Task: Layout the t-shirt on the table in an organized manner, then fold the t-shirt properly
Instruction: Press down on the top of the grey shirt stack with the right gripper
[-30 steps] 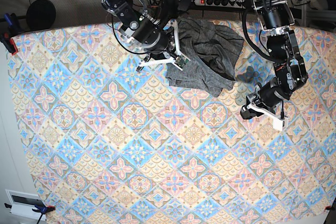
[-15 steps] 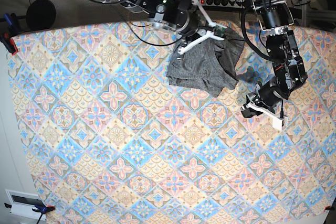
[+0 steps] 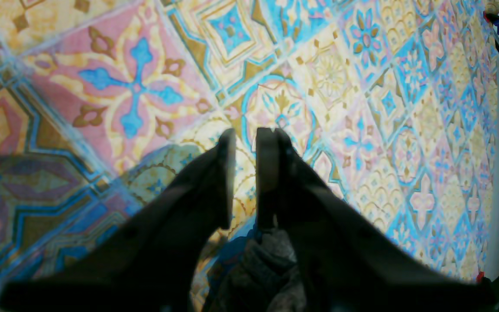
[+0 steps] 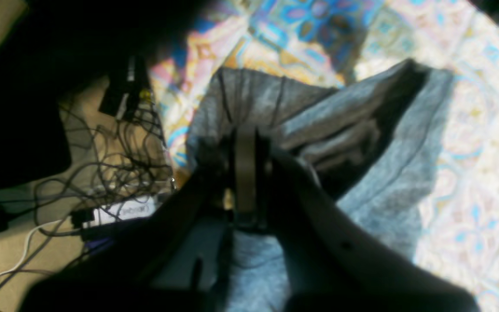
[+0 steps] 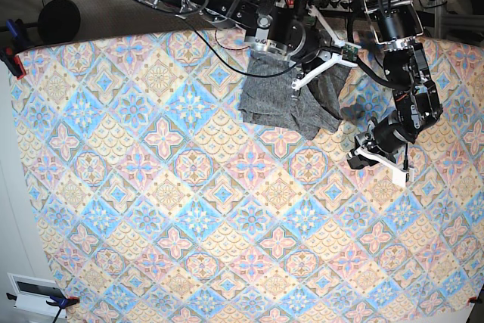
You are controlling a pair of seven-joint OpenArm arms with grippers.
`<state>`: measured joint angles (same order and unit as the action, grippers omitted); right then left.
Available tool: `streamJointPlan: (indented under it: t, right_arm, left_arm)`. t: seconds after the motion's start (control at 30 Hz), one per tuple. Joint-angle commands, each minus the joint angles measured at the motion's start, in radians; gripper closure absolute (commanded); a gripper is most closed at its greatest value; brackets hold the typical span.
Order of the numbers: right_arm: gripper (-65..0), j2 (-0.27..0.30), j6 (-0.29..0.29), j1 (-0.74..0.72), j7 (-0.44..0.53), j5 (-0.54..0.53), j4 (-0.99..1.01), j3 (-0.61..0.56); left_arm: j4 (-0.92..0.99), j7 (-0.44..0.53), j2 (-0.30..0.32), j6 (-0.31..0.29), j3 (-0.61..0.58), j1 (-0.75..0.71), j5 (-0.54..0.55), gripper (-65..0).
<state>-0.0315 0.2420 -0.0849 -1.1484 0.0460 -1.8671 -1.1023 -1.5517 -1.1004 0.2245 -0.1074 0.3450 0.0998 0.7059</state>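
The dark-grey t-shirt (image 5: pixel 283 104) lies crumpled at the back middle of the table (image 5: pixel 189 209). My right gripper (image 5: pixel 344 52) reaches across the shirt's top to its upper right corner. In the right wrist view the gripper (image 4: pixel 245 130) is shut, and folds of the t-shirt (image 4: pixel 362 143) show beyond its tips, but it is shut on nothing, well above the fabric. My left gripper (image 5: pixel 401 175) hovers over bare table to the right of the shirt. In the left wrist view the gripper (image 3: pixel 248 132) has its fingers almost together with nothing between them, above the table (image 3: pixel 362 86).
A power strip and tangled cables (image 4: pixel 115 208) lie just behind the table's back edge, also seen in the base view (image 5: pixel 318 1). A clamp (image 5: pixel 11 58) grips the back left corner. A white box (image 5: pixel 34 293) sits off the front left corner.
My right arm has swung right, from the shirt's left edge across its top to its upper right corner, and the shirt has stayed much as it was. The left arm has stayed still.
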Motion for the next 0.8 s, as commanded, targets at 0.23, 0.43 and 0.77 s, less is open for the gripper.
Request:
streamJointPlan:
  t: [0.23, 0.43, 0.77]
  right_arm:
    - [-29.8, -0.043, -0.003, -0.006, -0.075, -0.004, -0.052, 0.000]
    - [-28.1, -0.043, -0.163, -0.006, -0.101, 0.142, -0.091, 0.001]
    - [-25.9, -0.029, -0.161, 0.116, -0.106, 0.297, -0.093, 0.089]
  left_arm:
    - [-0.006, 0.016, 0.013, -0.007, 0.001, 0.018, 0.013, -9.3]
    - [0.067, 0.016, 0.016, -0.008, 0.002, 0.027, 0.014, -9.3]
    - [0.090, 0.018, 0.017, -0.008, 0.006, 0.044, 0.014, -9.3]
